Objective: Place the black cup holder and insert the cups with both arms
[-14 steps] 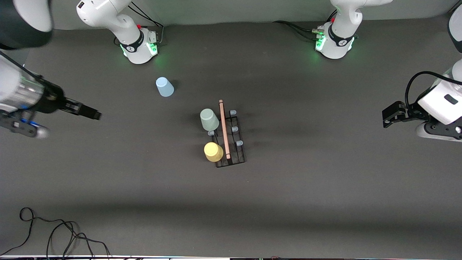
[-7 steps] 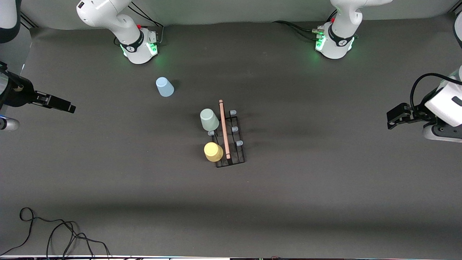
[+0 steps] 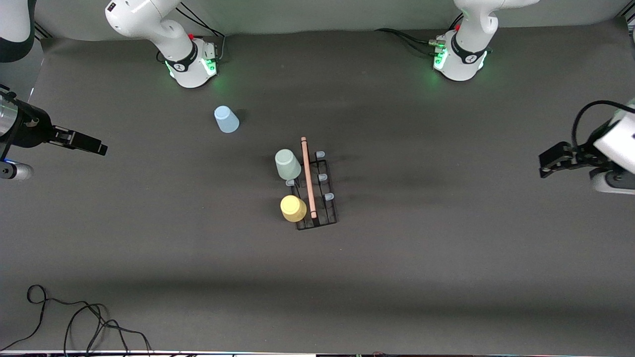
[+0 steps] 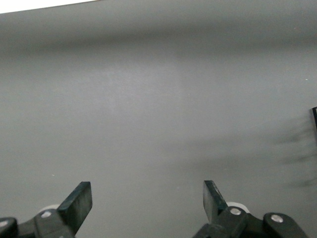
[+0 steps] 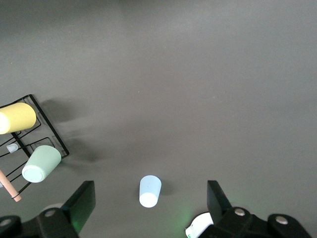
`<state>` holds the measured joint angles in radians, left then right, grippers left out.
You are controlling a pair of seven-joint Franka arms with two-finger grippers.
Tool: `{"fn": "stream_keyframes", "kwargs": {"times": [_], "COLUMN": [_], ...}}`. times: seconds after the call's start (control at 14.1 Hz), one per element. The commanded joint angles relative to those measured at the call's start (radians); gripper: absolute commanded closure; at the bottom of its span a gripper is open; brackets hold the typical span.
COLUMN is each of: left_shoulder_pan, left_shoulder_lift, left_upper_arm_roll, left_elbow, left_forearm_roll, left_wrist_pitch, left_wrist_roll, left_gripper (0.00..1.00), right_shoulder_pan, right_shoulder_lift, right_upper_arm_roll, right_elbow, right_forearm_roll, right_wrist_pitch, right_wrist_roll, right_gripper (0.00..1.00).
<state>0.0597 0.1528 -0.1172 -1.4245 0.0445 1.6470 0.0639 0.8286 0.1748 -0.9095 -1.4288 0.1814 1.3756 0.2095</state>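
Observation:
The black cup holder (image 3: 317, 198) stands mid-table, its wooden rod handle (image 3: 308, 176) on top. The mint green cup (image 3: 287, 164) and the yellow cup (image 3: 293, 208) sit on pegs along its side toward the right arm's end. The light blue cup (image 3: 226, 119) stands upside down on the table near the right arm's base. My right gripper (image 3: 94, 146) is open and empty over bare table at its end. Its wrist view shows the gripper (image 5: 148, 194), blue cup (image 5: 149, 191), mint cup (image 5: 41, 163) and yellow cup (image 5: 18, 117). My left gripper (image 3: 550, 161), open and empty, sees bare table (image 4: 147, 191).
The right arm's base (image 3: 191, 62) and the left arm's base (image 3: 461, 57) stand along the table's edge farthest from the front camera. Loose black cables (image 3: 74, 317) lie at the near corner toward the right arm's end.
Both grippers have drawn away from the rack toward their own ends of the table, the right one farther. The rack and the cups have not moved.

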Motion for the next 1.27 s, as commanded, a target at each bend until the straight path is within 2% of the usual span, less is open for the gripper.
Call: {"fn": "stream_keyframes", "kwargs": {"times": [0.0,0.14,0.28,0.42,0.5,0.57,0.78,0.85,1.2], "left_shoulder_pan": [0.006,0.008,0.014,0.038,0.04,0.041,0.043,0.042,0.02], "left_shoulder_lift": [-0.01,-0.009,-0.004,-0.002,-0.002,-0.002,-0.004,-0.006,-0.018], "left_upper_arm_roll": [0.004,0.005,0.007,0.004,0.004,0.005,0.004,0.004,-0.004], "left_elbow": [0.007,0.003,0.001,-0.007,-0.013,-0.022,-0.021,-0.019,-0.019], "left_forearm_roll": [0.001,-0.008,-0.011,-0.015,-0.04,-0.07,-0.078,-0.077,-0.008], "left_wrist_pitch": [-0.009,-0.016,-0.033,-0.038,-0.041,-0.039,-0.035,-0.033,-0.038], "left_wrist_roll": [0.053,0.03,0.03,0.036,0.036,0.036,0.03,0.03,0.03], "left_gripper": [0.0,0.0,0.0,0.0,0.0,0.0,0.0,0.0,0.0], "right_shoulder_pan": [-0.163,-0.361,-0.53,-0.704,-0.742,-0.747,-0.766,-0.766,-0.757], "right_shoulder_lift": [-0.021,-0.047,-0.081,-0.1,-0.107,-0.118,-0.228,-0.242,-0.216], "right_upper_arm_roll": [0.175,0.405,0.602,0.772,0.805,0.805,0.81,0.81,0.81], "right_elbow": [-0.007,-0.009,-0.036,-0.051,-0.058,-0.079,-0.255,-0.281,-0.239], "right_forearm_roll": [-0.046,-0.103,-0.158,-0.168,-0.169,-0.183,-0.184,-0.184,-0.184], "right_wrist_pitch": [-0.004,-0.006,-0.007,-0.003,0.002,0.016,0.173,0.19,0.183], "right_wrist_roll": [-0.021,-0.019,-0.021,-0.041,-0.067,-0.091,-0.151,-0.151,-0.148], "right_gripper": [0.0,0.0,0.0,0.0,0.0,0.0,0.0,0.0,0.0]}}
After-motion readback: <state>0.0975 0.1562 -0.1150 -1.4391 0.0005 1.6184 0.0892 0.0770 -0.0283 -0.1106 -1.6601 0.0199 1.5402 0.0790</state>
